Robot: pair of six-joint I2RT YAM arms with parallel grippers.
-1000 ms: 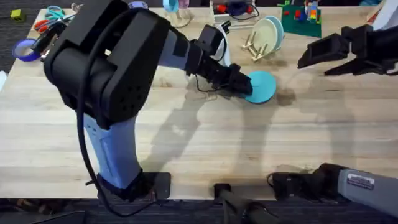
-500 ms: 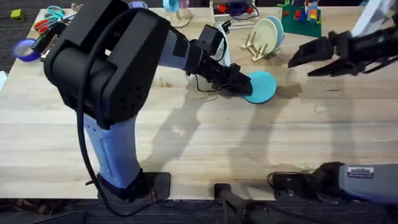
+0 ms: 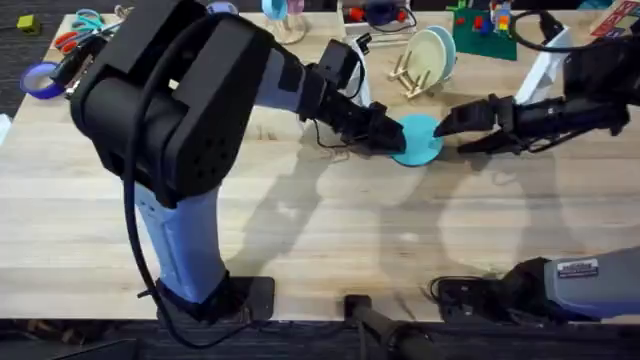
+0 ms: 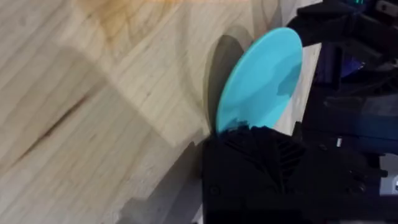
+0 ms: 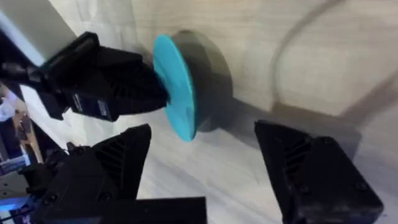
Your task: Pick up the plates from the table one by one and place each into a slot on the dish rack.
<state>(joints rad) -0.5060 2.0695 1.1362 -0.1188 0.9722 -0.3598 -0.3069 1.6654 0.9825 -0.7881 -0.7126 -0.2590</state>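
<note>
The teal plate is held roughly flat above the table, and my left gripper is shut on its left rim. In the left wrist view the plate rises from the black fingers. My right gripper hovers just right of the plate, open, nothing between its fingers. The right wrist view shows the plate edge-on ahead of the spread fingers, apart from them. The cream plate stands in the wooden dish rack at the back.
Scissors and a blue tape roll lie at the far left corner. A green board with toy pieces sits behind the rack. The left arm's large body spans the table's left half.
My right gripper has swung left and down from the far right edge to just beside the teal plate. The left gripper and the plate have stayed put.
</note>
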